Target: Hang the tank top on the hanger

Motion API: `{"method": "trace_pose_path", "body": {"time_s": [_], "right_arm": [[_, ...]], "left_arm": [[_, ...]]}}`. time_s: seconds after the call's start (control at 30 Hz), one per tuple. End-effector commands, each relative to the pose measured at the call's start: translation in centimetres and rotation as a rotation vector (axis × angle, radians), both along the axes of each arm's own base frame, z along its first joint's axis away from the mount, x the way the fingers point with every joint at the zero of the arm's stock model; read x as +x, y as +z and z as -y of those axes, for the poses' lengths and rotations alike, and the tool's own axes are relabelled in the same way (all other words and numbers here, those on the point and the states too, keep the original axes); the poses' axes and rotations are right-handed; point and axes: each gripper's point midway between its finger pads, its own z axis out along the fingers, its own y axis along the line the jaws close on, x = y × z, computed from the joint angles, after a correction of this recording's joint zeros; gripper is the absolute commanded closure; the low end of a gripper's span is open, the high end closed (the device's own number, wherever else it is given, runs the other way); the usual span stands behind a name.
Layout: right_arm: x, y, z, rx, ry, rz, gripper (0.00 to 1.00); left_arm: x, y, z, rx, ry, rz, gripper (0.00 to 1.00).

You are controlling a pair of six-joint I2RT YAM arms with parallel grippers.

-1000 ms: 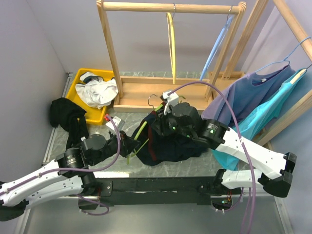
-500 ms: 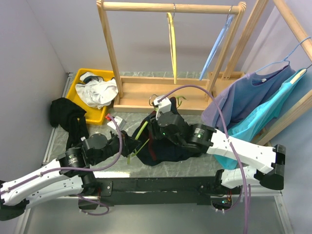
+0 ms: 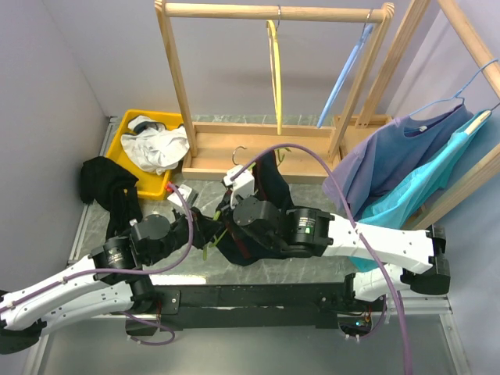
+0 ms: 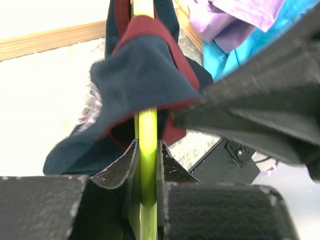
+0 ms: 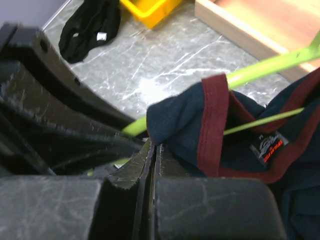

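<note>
Swung leftward since a second ago, the right gripper [image 5: 152, 149] sits closed at the hem of the one navy, red-trimmed cloth tank top [image 4: 145, 75]. The top drapes over the single thin lime-green hanger [image 4: 147, 125], which the left gripper [image 4: 147, 146] clamps above the grey marbled tabletop [image 5: 150, 60].

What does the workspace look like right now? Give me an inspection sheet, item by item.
Surface: grey marbled table, partly covered by cloth.
Job's things: hanger threaded into the tank top; the rest of the cloth is bunched on the table.
Clutter: yellow bin holding a white garment; black garment beside it.
Grippers: left gripper shut on the hanger's bar; right gripper shut at the tank top's hem, pinch unclear.
Cables: purple cable arcs above the tank top.
Surroundings: wooden rack with yellow hanger and light blue hanger; purple garment and teal garment hang at right.
</note>
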Motion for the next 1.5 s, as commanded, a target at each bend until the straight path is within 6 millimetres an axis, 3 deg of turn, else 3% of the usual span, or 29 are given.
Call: {"method": "trace_pose_path", "body": {"time_s": [0.0, 0.03, 0.1, 0.13, 0.17, 0.2, 0.23, 0.27, 0.3, 0.33, 0.37, 0.4, 0.43, 0.5, 0.53, 0.6, 0.63, 0.67, 0.73, 0.8, 0.83, 0.87, 0.9, 1.0, 1.07, 1.1, 1.3, 1.4, 1.47], "right_arm": [[-0.4, 1.2, 0.6, 0.032, -0.002, 0.001, 1.0], [-0.5, 1.0, 0.7, 0.024, 0.002, 0.001, 1.0], [-0.4, 1.3, 1.2, 0.015, -0.005, 0.007, 0.88], [-0.4, 2.1, 1.4, 0.027, -0.012, 0.013, 0.81], [-0.4, 2.6, 1.7, 0.031, -0.015, 0.015, 0.65], [-0.3, 3.7, 2.3, 0.052, -0.016, 0.032, 0.58], [-0.2, 5.1, 2.7, 0.076, -0.024, 0.048, 0.51], [-0.1, 5.8, 3.3, 0.077, -0.03, 0.061, 0.39], [-0.1, 7.1, 4.3, 0.097, -0.04, 0.079, 0.35], [0.4, 8.7, 5.3, 0.121, -0.08, 0.106, 0.31], [0.6, 9.5, 6.1, 0.131, -0.098, 0.119, 0.25], [0.7, 10.7, 7.6, 0.148, -0.122, 0.139, 0.25], [0.9, 11.8, 8.5, 0.171, -0.143, 0.154, 0.23], [1.3, 13.7, 11.0, 0.215, -0.187, 0.184, 0.22], [1.4, 14.5, 11.9, 0.238, -0.199, 0.192, 0.21], [1.6, 16.1, 13.7, 0.288, -0.218, 0.212, 0.21], [1.7, 17.1, 14.5, 0.313, -0.229, 0.223, 0.21], [1.6, 17.8, 15.2, 0.333, -0.235, 0.229, 0.21], [1.7, 19.1, 16.0, 0.358, -0.248, 0.245, 0.21], [1.7, 19.4, 16.2, 0.353, -0.249, 0.251, 0.21], [1.8, 19.8, 16.4, 0.36, -0.254, 0.253, 0.21], [1.8, 19.8, 16.3, 0.353, -0.254, 0.253, 0.21], [1.8, 19.8, 16.3, 0.352, -0.253, 0.254, 0.21], [1.9, 19.9, 16.3, 0.36, -0.259, 0.256, 0.21], [2.0, 19.3, 15.9, 0.355, -0.253, 0.25, 0.21], [2.0, 19.1, 15.7, 0.357, -0.25, 0.242, 0.21], [1.2, 15.9, 13.4, 0.348, -0.174, 0.163, 0.21], [1.0, 13.9, 12.1, 0.334, -0.148, 0.123, 0.21], [0.9, 12.8, 11.3, 0.329, -0.138, 0.099, 0.21]], "left_arm": [[1.1, 5.6, -0.9, -0.157, 0.087, 0.078, 0.99], [1.2, 6.0, -1.1, -0.168, 0.096, 0.084, 0.99], [1.1, 6.8, -1.4, -0.182, 0.102, 0.096, 0.99], [1.1, 7.8, -1.7, -0.195, 0.105, 0.11, 0.99], [1.2, 8.0, -1.8, -0.179, 0.107, 0.114, 0.99], [1.2, 8.3, -2.0, -0.166, 0.114, 0.113, 0.99], [1.3, 10.4, -2.6, -0.184, 0.13, 0.134, 0.99], [1.5, 10.8, -2.6, -0.164, 0.141, 0.132, 0.99], [1.6, 10.5, -3.1, -0.117, 0.153, 0.117, 0.99], [1.4, 12.8, -3.8, -0.141, 0.165, 0.133, 0.99], [1.8, 12.8, -4.1, -0.11, 0.195, 0.125, 0.99], [1.8, 12.7, -4.7, -0.073, 0.207, 0.115, 0.99], [1.6, 15.0, -5.6, -0.098, 0.223, 0.129, 0.99], [1.8, 16.7, -6.2, -0.075, 0.241, 0.143, 0.99], [1.3, 19.0, -7.5, -0.087, 0.247, 0.162, 0.99], [1.7, 20.5, -7.6, -0.055, 0.262, 0.169, 0.99], [1.3, 22.5, -8.6, -0.064, 0.265, 0.193, 0.99], [1.7, 22.8, -8.1, -0.039, 0.269, 0.193, 0.99], [1.6, 25.4, -8.8, -0.055, 0.274, 0.231, 0.99], [1.9, 26.1, -8.5, -0.025, 0.274, 0.239, 0.99], [1.7, 28.0, -9.2, -0.049, 0.28, 0.264, 0.99], [2.0, 27.9, -8.6, -0.015, 0.274, 0.259, 0.99], [1.6, 29.5, -9.4, -0.043, 0.277, 0.277, 0.99], [2.2, 29.2, -8.5, 0.003, 0.277, 0.267, 0.99], [2.6, 28.2, -7.8, 0.031, 0.277, 0.254, 0.99], [3.1, 26.6, -6.9, 0.068, 0.274, 0.236, 0.99], [4.3, 21.1, -4.6, 0.171, 0.282, 0.158, 0.99], [4.9, 19.8, -4.0, 0.19, 0.28, 0.158, 0.99], [6.5, 19.8, -4.1, 0.186, 0.307, 0.154, 0.99]]}}
